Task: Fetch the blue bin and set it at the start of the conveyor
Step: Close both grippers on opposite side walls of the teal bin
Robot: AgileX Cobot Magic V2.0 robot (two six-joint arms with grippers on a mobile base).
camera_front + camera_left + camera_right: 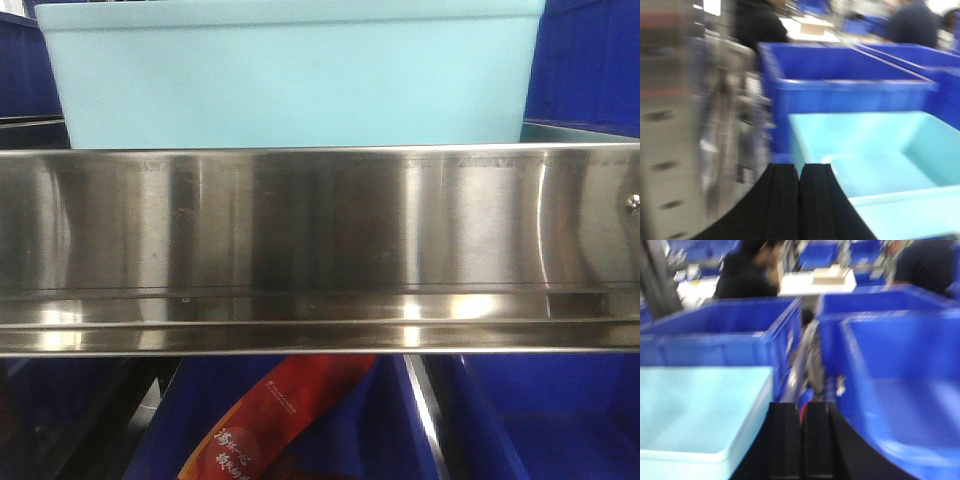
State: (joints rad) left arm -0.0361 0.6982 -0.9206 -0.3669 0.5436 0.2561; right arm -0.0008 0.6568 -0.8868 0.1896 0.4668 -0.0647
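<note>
Nearest each wrist camera, the left gripper (800, 200) and the right gripper (801, 440) both have their black fingers pressed together with only a thin seam between them, and neither holds anything. They need to open before anything else can happen. The blue bin (880, 165) lies between the two arms: its near left corner is just beside the left fingers, and in the right wrist view its right wall runs just to the left of the right fingers. My judgement is that the step in hand is the approach to a two-handed grasp. Each pair of fingers should come down astride the rolled rim of its end wall, one finger inside and one outside, and both should close together so the tub does not skew. Room is tight on the right, where a dark blue bin (900, 380) stands close by, so the outer finger should slip into that gap without nudging it. From the front, the stainless-steel shelf rail (320, 250) crosses in front of the tub's lower wall, so a level lift over that lip should probably come before any pull toward the robot. Another dark blue bin (840, 85) stands right behind the tub, and people (747, 270) work well beyond it. The conveyor start is not in view.
</note>
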